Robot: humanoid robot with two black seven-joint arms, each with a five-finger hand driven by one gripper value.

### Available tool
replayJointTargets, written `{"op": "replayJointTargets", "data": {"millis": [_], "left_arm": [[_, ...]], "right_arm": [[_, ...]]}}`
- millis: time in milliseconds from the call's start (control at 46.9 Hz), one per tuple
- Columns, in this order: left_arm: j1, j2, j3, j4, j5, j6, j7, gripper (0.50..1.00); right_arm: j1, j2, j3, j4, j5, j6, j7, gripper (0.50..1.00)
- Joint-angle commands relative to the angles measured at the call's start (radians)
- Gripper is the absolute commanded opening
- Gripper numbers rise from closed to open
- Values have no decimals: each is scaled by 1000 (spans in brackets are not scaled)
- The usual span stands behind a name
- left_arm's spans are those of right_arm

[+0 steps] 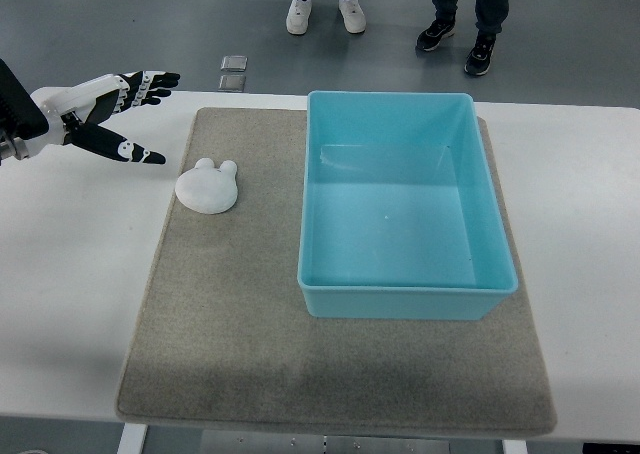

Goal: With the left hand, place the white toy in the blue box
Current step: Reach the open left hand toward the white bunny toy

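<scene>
- Your blue box (408,206) sits on the right half of the grey mat (230,314), long side running away from you. You can see its bare floor right across, with only some glare on the plastic.
- The white toy (208,187) is not in the box. It lies on the mat to the box's left, clearly apart from the box wall, near the mat's far left corner. It is a rounded lump with two small ear-like bumps pointing away from you.
- The mat lies on a white table (70,274), which shows on the left, the right and along the far edge.
- Past the far edge you see grey floor (120,14), two small square plates (233,72) set in it, and the feet of two people: one in white shoes (324,14), one in dark shoes (458,42).
- Your left robot hand (112,114) comes in from the left edge at the far end of the table. It hovers over bare tabletop just off the mat's left edge, up and to the left of the toy, not touching it.
- The hand holds nothing: fingers stretched out straight towards the right, thumb splayed down towards the toy, leaving a wide gap.
</scene>
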Motion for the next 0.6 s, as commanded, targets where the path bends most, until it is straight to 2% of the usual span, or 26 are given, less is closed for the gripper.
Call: {"op": "replayJointTargets", "data": {"millis": [0, 85, 277, 576], "left_arm": [[4, 8, 1, -21, 63, 13, 0, 954], [6, 17, 3, -52, 119, 53, 0, 945], [6, 20, 58, -80, 261, 192, 1, 943], [-1, -4, 89, -103, 323, 229, 1, 943]], "right_arm": [[0, 0, 0, 0, 0, 0, 0, 936], [0, 0, 0, 0, 0, 0, 0, 936], [0, 0, 0, 1, 0, 0, 0, 936], [0, 0, 0, 0, 0, 0, 0, 936]]}}
